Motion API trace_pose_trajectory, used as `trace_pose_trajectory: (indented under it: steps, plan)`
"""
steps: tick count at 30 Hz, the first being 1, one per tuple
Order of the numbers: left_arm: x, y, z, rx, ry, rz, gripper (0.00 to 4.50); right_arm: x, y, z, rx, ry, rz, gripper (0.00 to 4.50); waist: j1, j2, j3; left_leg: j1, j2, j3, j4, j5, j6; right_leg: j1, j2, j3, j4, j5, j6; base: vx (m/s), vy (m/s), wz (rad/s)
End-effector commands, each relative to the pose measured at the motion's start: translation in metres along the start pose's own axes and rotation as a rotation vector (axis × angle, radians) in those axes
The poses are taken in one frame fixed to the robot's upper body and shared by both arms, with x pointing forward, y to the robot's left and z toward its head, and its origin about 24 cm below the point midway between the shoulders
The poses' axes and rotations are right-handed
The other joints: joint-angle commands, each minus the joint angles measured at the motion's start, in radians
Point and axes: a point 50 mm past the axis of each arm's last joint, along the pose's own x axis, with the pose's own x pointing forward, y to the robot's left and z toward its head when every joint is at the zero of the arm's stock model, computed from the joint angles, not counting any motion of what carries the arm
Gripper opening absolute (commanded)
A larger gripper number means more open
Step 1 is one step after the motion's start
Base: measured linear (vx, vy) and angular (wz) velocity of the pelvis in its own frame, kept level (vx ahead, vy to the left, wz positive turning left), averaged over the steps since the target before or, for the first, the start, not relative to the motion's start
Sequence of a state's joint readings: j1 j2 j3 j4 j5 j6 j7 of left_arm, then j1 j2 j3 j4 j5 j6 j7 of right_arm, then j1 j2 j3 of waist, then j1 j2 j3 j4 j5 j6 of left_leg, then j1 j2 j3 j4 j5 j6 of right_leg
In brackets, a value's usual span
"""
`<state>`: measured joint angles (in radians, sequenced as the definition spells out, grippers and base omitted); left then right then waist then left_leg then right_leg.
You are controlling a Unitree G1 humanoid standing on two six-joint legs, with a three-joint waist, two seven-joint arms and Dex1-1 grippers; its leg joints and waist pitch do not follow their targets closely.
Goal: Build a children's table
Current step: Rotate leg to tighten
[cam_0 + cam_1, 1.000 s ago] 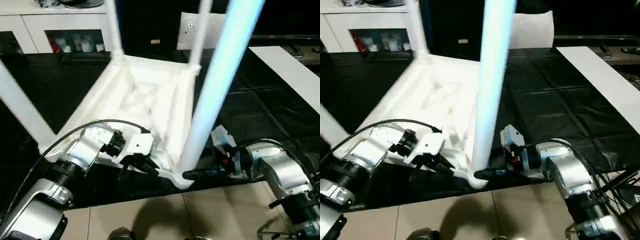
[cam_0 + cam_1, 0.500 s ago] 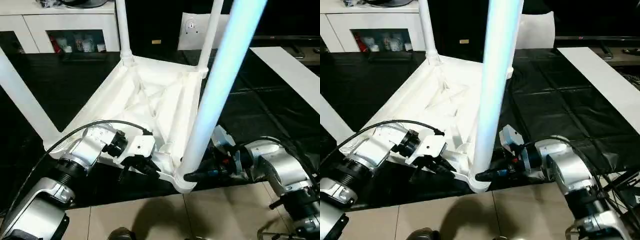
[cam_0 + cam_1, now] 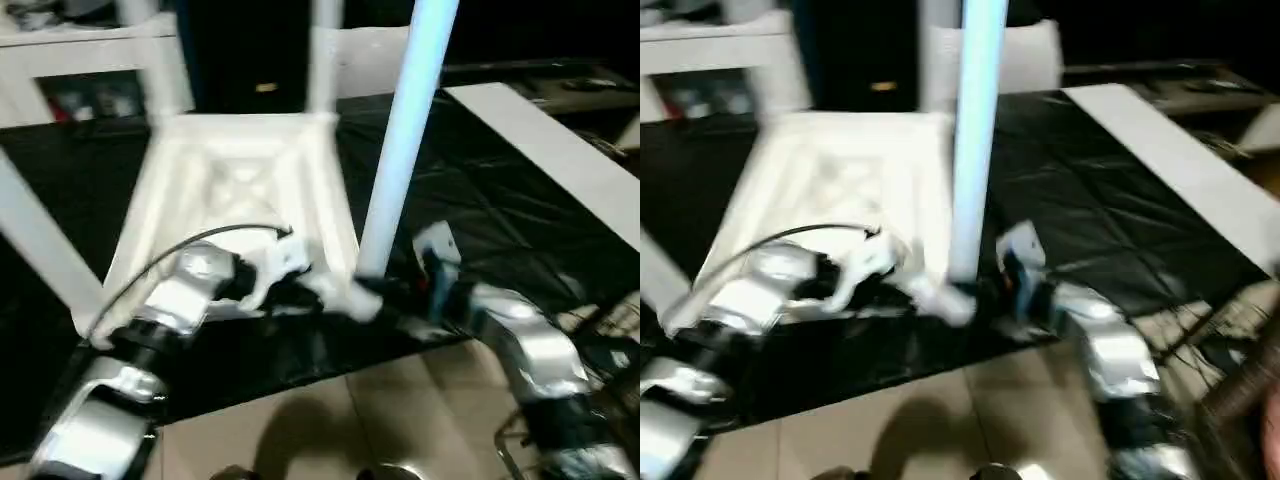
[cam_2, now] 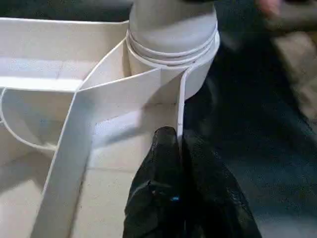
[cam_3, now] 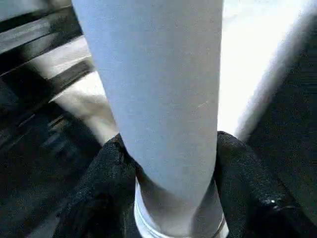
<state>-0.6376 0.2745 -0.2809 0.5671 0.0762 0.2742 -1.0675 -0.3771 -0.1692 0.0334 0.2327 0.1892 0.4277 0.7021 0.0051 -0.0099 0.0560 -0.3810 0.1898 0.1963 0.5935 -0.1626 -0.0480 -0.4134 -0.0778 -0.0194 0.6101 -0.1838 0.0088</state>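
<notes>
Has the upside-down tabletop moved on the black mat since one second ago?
Cannot tell. The whole picture has shifted, cabinet and black mat included, so the camera moved. The tabletop shows no clear shift against the mat.

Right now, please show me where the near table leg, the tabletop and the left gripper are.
near table leg (image 3: 400, 150), left eye view, middle of the tube.
tabletop (image 3: 235, 185), left eye view, ribbed underside.
left gripper (image 4: 179, 144), left wrist view, fingertips on the rim wall.

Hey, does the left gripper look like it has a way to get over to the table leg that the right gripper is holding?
Probably yes. The left gripper is pinched on the tabletop rim right beside that leg, whose socket stands just ahead with nothing between. It would have to let go first, and the right gripper already flanks the leg's base.
</notes>
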Motion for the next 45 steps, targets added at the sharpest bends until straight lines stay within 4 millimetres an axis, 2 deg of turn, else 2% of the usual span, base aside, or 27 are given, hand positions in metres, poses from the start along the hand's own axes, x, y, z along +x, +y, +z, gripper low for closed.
trace_pose_trajectory:
  steps: [1,5,8,9,12,18,19,20,21,22,23,27,32,35,39,42,45]
  plan:
    - [0.024,-0.009,0.035,-0.001,-0.109,0.037,0.00,0.032,0.028,-0.007,0.102,0.036,0.033,1.98,0.005,-0.005,-0.060,0.017,0.024,-0.028,-0.076,-0.372,-0.028,0.028,-0.052,0.020,-0.103,-0.489,-0.142,0.000,0.000,0.00]
    - [0.035,-0.008,0.048,-0.066,-0.128,0.137,0.00,0.047,0.031,-0.007,0.180,0.050,-0.096,1.98,0.002,-0.002,-0.063,0.020,0.024,-0.025,-0.076,-0.360,-0.025,0.027,-0.045,0.020,-0.099,-0.416,-0.163,0.000,0.000,0.00]
    - [0.038,-0.009,0.055,-0.077,-0.132,0.163,0.00,0.052,0.035,-0.003,0.189,0.036,-0.094,1.98,0.006,0.000,-0.064,0.019,0.024,-0.023,-0.076,-0.349,-0.015,0.030,-0.044,0.022,-0.098,-0.363,-0.169,0.000,0.000,0.00]
    - [0.038,-0.009,0.055,-0.077,-0.132,0.163,0.00,0.052,0.035,-0.003,0.189,0.036,-0.094,2.54,0.006,-0.001,-0.064,0.018,0.024,-0.022,-0.076,-0.345,-0.012,0.030,-0.044,0.023,-0.097,-0.351,-0.170,0.000,0.000,0.00]
    - [0.038,-0.011,0.055,-0.061,-0.126,0.160,0.00,0.050,0.039,-0.002,0.140,0.020,-0.074,2.75,0.008,-0.001,-0.066,0.014,0.024,-0.021,-0.076,-0.326,-0.005,0.035,-0.044,0.024,-0.092,-0.308,-0.176,0.000,0.000,0.00]
    - [0.029,-0.010,0.046,-0.010,-0.138,0.115,0.00,0.034,0.030,0.004,0.045,-0.056,-0.058,3.36,0.012,0.001,-0.068,0.013,0.026,-0.020,-0.076,-0.304,0.005,0.039,-0.044,0.024,-0.091,-0.278,-0.180,0.000,0.000,0.00]
    - [0.024,-0.009,0.041,0.020,-0.133,0.089,0.00,0.026,0.025,0.005,0.020,-0.070,-0.037,3.58,0.013,0.000,-0.069,0.013,0.026,-0.019,-0.074,-0.290,0.012,0.041,-0.044,0.025,-0.090,-0.256,-0.185,0.000,0.000,0.00]
    - [0.021,-0.010,0.039,0.043,-0.128,0.071,0.00,0.021,0.023,0.006,0.008,-0.077,-0.021,3.58,0.015,-0.003,-0.068,0.011,0.026,-0.016,-0.073,-0.284,0.023,0.042,-0.045,0.026,-0.091,-0.246,-0.185,0.000,0.000,0.00]
    - [0.017,-0.009,0.034,0.046,-0.117,0.055,0.00,0.015,0.019,0.007,-0.012,-0.084,0.000,3.61,0.017,0.001,-0.069,0.010,0.027,-0.019,-0.074,-0.278,0.025,0.045,-0.046,0.026,-0.087,-0.238,-0.187,0.000,0.000,0.00]
    - [0.015,-0.009,0.033,0.050,-0.114,0.048,0.00,0.013,0.018,0.007,-0.023,-0.087,0.009,3.66,0.017,0.001,-0.070,0.010,0.027,-0.018,-0.074,-0.272,0.027,0.046,-0.045,0.025,-0.086,-0.228,-0.190,0.000,0.000,0.00]
    - [0.009,-0.010,0.031,0.125,-0.132,-0.003,0.00,0.002,0.015,0.010,-0.085,-0.102,0.067,3.85,0.021,-0.002,-0.069,0.012,0.029,-0.017,-0.072,-0.266,0.033,0.043,-0.045,0.024,-0.087,-0.215,-0.196,0.000,0.000,0.00]
    - [0.002,-0.013,0.026,0.173,-0.126,-0.086,0.00,-0.010,0.012,0.011,-0.133,-0.086,0.144,3.85,0.033,0.002,-0.069,0.014,0.032,-0.015,-0.072,-0.250,0.038,0.043,-0.046,0.024,-0.081,-0.192,-0.212,0.000,0.000,0.00]
    - [-0.010,-0.017,0.018,0.246,-0.089,-0.275,0.00,-0.037,0.004,0.009,-0.214,-0.002,0.359,3.85,0.058,0.003,-0.066,0.025,0.038,-0.011,-0.073,-0.277,0.037,0.037,-0.046,0.026,-0.080,-0.203,-0.222,0.000,0.000,0.00]
    - [-0.016,-0.018,0.014,0.299,-0.033,-0.359,0.00,-0.046,0.003,0.011,-0.203,0.027,0.467,3.85,0.068,0.003,-0.066,0.024,0.040,-0.013,-0.074,-0.294,0.028,0.039,-0.050,0.024,-0.081,-0.242,-0.217,0.000,0.000,0.00]
    - [-0.020,-0.018,0.011,0.341,0.002,-0.414,0.00,-0.050,0.004,0.009,-0.212,0.067,0.553,3.85,0.082,0.003,-0.066,0.027,0.041,-0.011,-0.074,-0.288,0.020,0.036,-0.051,0.025,-0.079,-0.243,-0.218,0.000,0.000,0.00]
    - [-0.023,-0.018,0.011,0.374,0.027,-0.462,0.00,-0.054,0.006,0.006,-0.218,0.115,0.635,3.64,0.086,0.001,-0.067,0.022,0.041,-0.013,-0.074,-0.278,0.020,0.041,-0.051,0.023,-0.075,-0.234,-0.217,0.000,0.000,0.00]
    - [-0.025,-0.019,0.013,0.408,0.041,-0.507,0.00,-0.056,0.008,0.002,-0.220,0.171,0.715,3.36,0.090,0.000,-0.068,0.023,0.042,-0.011,-0.072,-0.268,0.022,0.039,-0.052,0.023,-0.073,-0.223,-0.224,0.000,0.000,0.00]
